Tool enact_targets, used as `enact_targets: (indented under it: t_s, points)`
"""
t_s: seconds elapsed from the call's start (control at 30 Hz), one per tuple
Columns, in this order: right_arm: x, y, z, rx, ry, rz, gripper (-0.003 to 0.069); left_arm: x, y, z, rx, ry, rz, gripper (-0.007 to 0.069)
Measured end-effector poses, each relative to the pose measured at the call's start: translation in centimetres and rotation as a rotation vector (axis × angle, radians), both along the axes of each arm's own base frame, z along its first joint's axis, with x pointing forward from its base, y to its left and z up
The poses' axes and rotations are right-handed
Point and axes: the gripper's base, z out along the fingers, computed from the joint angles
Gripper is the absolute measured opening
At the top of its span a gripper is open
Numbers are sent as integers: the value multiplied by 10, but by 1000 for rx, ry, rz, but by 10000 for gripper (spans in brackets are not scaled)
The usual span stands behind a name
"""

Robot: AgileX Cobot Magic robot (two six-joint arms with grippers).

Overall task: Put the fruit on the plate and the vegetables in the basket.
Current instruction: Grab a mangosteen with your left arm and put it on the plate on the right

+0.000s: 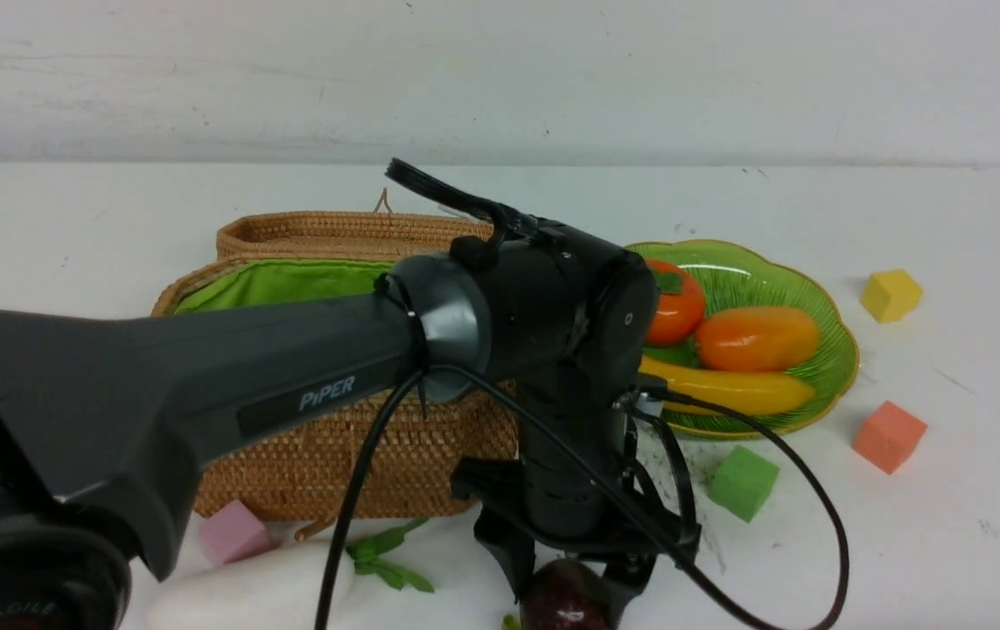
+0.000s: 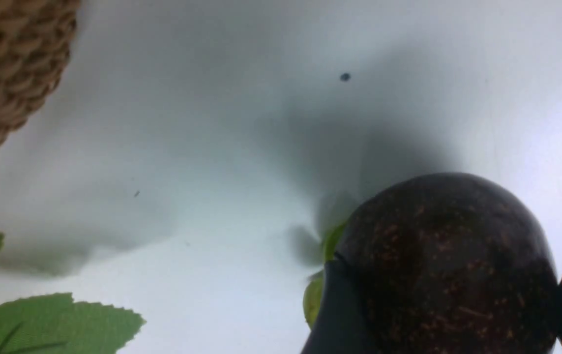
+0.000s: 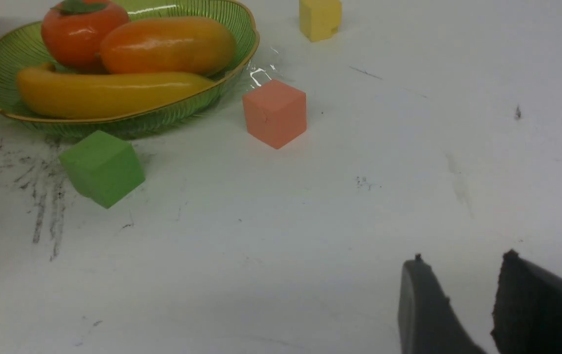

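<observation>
Front view: L gripper (image 1: 568, 584) points straight down at the near edge of the table (image 1: 946, 542), jaws astride the mangosteen (image 1: 562, 605). The frame crops it, so can't tell if it's resting or just off the surface. L arm (image 1: 228, 385) reaches across from the robot's left, forearm approx level, wrist bent down, hiding much of the basket (image 1: 333, 464). Key relation: plate (image 1: 832, 324) lies fwd and to the right of the pincer, w/ green cube (image 1: 743, 481) near the straight line btwn them. Plate holds persimmon (image 1: 679, 306), mango (image 1: 758, 337) and banana (image 1: 740, 389); bare glass shows at its far side. Radish (image 1: 246, 586) lies on the table at near left, outside the basket; carrot not seen. Left wrist view: mangosteen fills the gap btwn the fingers (image 2: 332, 319), dark pads against both flanks, so the pincer reads as clamped on it. Fruit is round, so no long axis to mind; green sepals stick out sideways. Right wrist view: R gripper (image 3: 463, 258) is held well above bare table, fingers apart w/ nothing btwn, plate beyond the green cube. It's well apart from the mangosteen, so L arm is the one for this. Judgement: next is lift, then carry fwd-right, high enough to clear cube and rim.
</observation>
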Motion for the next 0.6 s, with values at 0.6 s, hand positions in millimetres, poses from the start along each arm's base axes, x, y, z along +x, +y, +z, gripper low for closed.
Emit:
enact_targets:
  t_s: [0.6]
  points:
    - [0,0,0,-1,0,0,238,19,-11,32,-74,-165,-13,507]
